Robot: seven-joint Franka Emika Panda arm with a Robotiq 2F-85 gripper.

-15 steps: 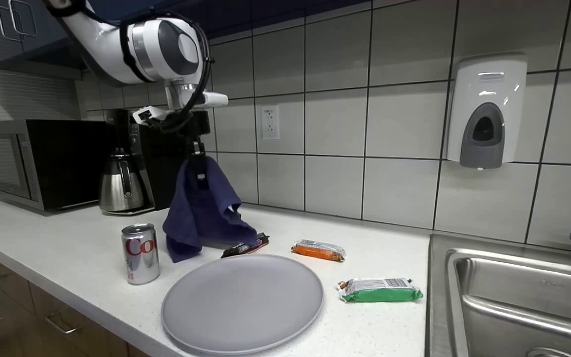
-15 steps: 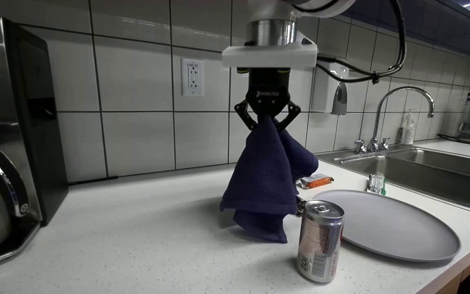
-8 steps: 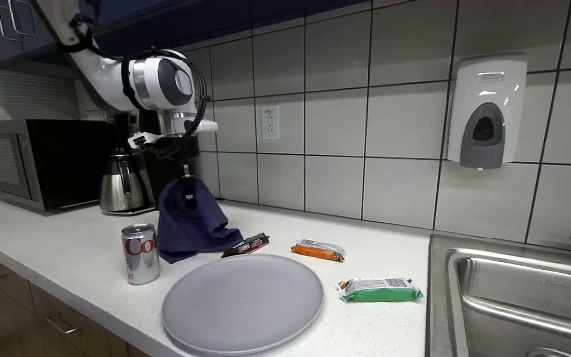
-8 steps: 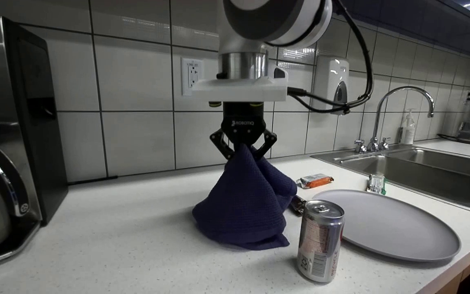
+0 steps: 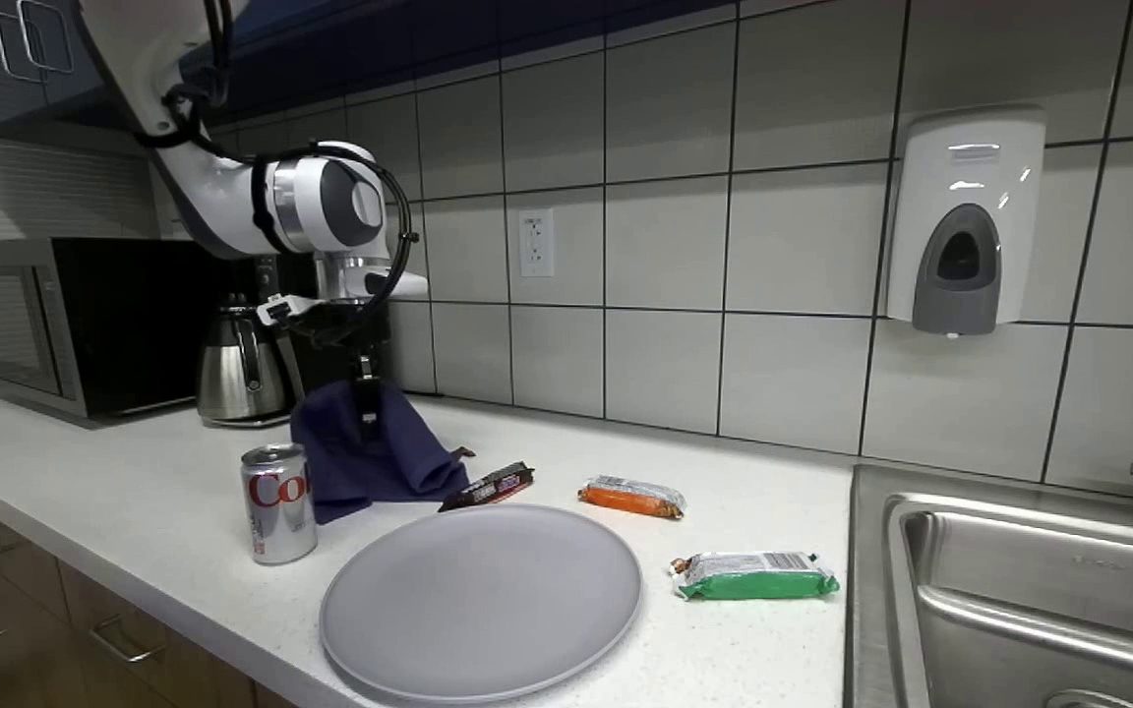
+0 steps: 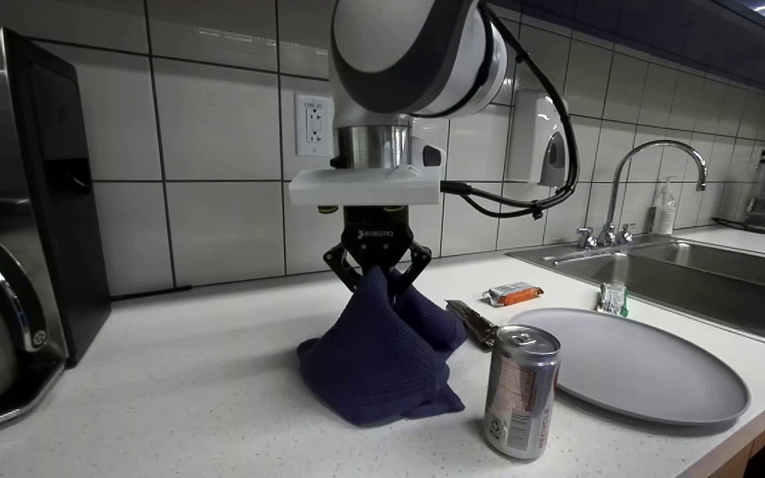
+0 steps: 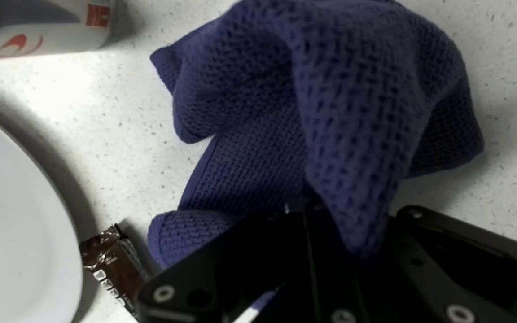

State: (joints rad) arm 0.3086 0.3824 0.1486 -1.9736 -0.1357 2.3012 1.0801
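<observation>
A dark blue towel [image 6: 382, 358] is pinched near its top by my gripper [image 5: 368, 421], whose fingers are shut on it. Its lower folds rest bunched on the counter in both exterior views. In the wrist view the towel [image 7: 258, 166] drapes over the jaws and partly hides them. A silver soda can [image 6: 522, 398] stands upright close beside the cloth. Just past the towel's edge lies a dark-wrapped bar [image 5: 490, 487], near the rim of a grey plate [image 5: 488, 610]. The wrist view also catches the can [image 7: 38, 31] and the bar [image 7: 115, 264].
An orange-wrapped bar [image 5: 631, 498] and a green-wrapped bar [image 5: 755, 576] lie beyond the plate, toward the steel sink [image 5: 906, 521]. A steel carafe [image 5: 242, 364] and a microwave [image 5: 124, 324] stand at the counter's far end. A tiled wall [image 6: 223, 226] backs the counter.
My gripper has come down and shifted left in both exterior views, carrying the towel. The hanging cloth has folded onto the counter, and more of the dark-wrapped bar shows.
</observation>
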